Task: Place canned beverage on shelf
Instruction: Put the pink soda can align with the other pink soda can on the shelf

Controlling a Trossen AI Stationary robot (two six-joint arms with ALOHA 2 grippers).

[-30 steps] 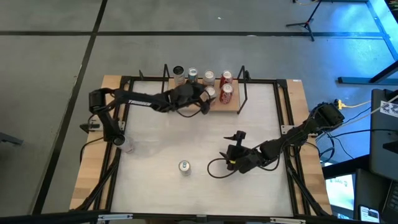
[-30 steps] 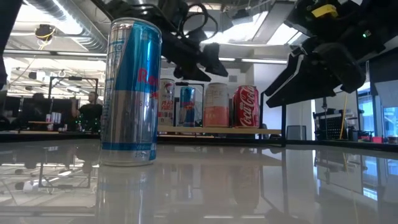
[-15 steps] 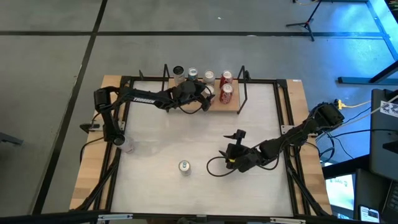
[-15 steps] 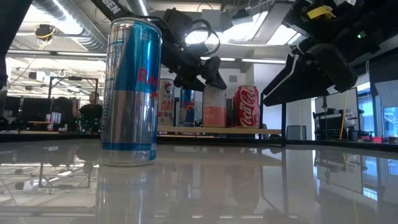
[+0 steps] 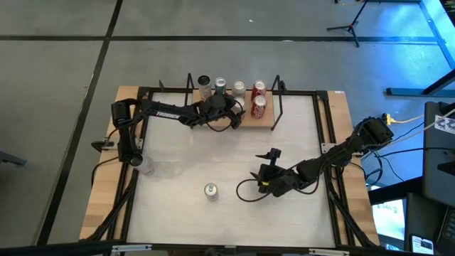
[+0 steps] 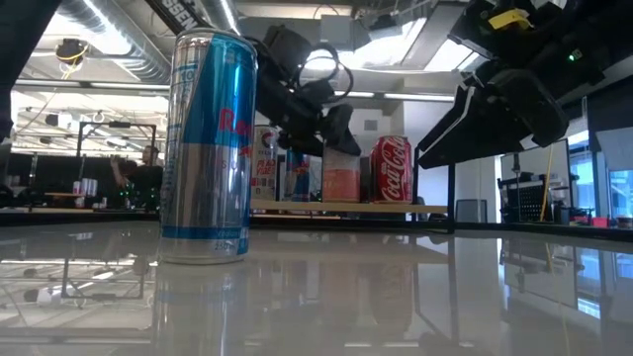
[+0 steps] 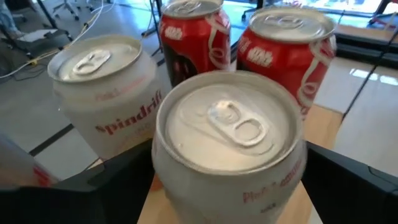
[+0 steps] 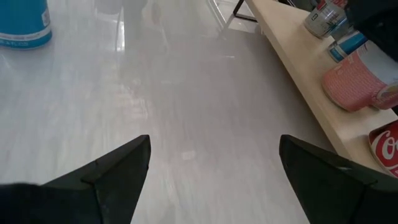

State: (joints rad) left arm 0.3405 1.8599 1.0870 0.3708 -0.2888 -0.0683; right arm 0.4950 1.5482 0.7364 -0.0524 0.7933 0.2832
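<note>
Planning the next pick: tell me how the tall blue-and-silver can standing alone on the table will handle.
The tall slim can stands upright on a narrow base, so a high push probably tips it. Its glossy metal wall and the shiny table suggest it may slide or slip. On its side, it would likely roll.

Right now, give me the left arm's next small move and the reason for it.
Probably close the left gripper on the pale can on the shelf. The pale can at it stands upright on the board, close beside two red cans, ready to be picked up. A sideways pull could knock them. I cannot tell its grip.
</note>
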